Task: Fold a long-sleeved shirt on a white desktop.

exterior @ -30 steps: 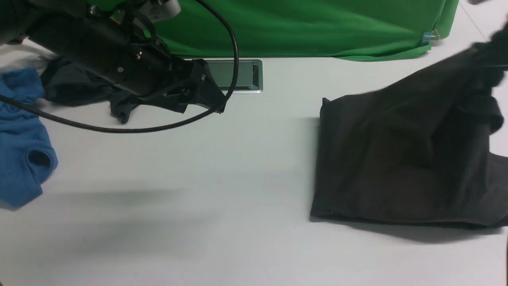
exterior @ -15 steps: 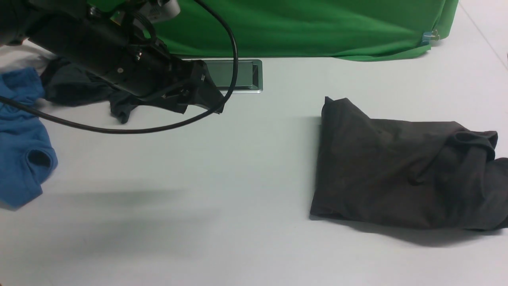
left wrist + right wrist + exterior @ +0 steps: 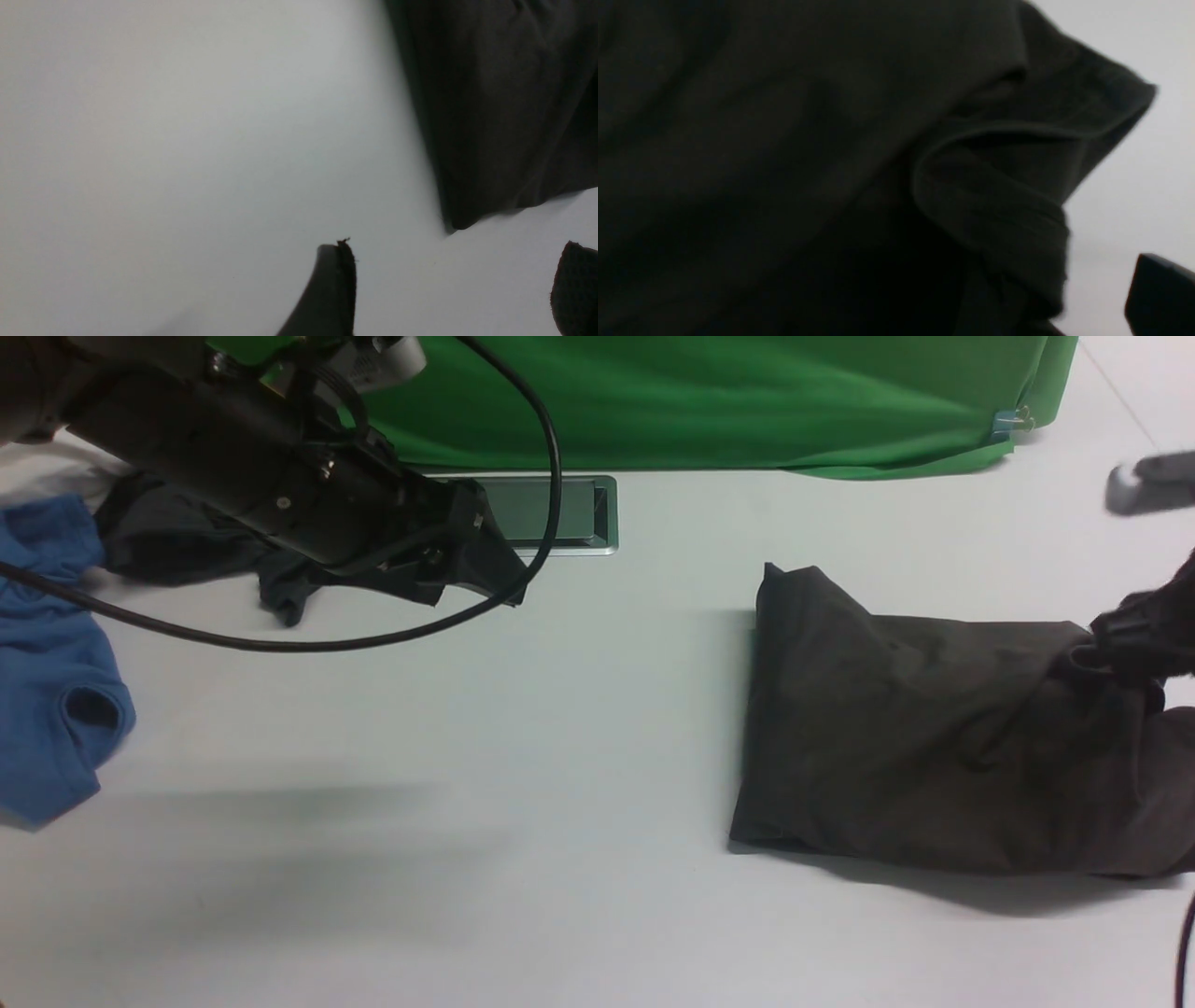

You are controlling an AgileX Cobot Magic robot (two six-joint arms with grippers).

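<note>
The left fingers [image 3: 334, 289] are seen parted, with nothing between them but the bare white bench [image 3: 560, 756], above which they are held. The long-sleeved shirt [image 3: 934, 737] is laid on the bench well to the right of these fingers, roughly folded into a dark brownish-black block. One of its corners is caught in the left wrist view, apart from both of them.

The right fingers [image 3: 1157, 294] are placed at the shirt's bunched right end. Only one is made out in the right wrist view. It is set far off to the side, with a strip of bare bench between it and a rolled fold of the cloth. The other is lost against the dark fabric, so these fingers seem to be open, with nothing gripped.

Just behind the left fingers a silver-framed hatch [image 3: 560, 513] is set into the bench and is partly hidden by them. To their left a dark bluish-grey garment [image 3: 177, 546] is crumpled beneath the left arm [image 3: 252, 467], and farther left a bright blue shirt [image 3: 47, 663] is spread out. A black cable [image 3: 280, 642] is looped down from the arm and around the left fingers. A green cloth backdrop [image 3: 700, 401] is hung beyond the hatch.
</note>
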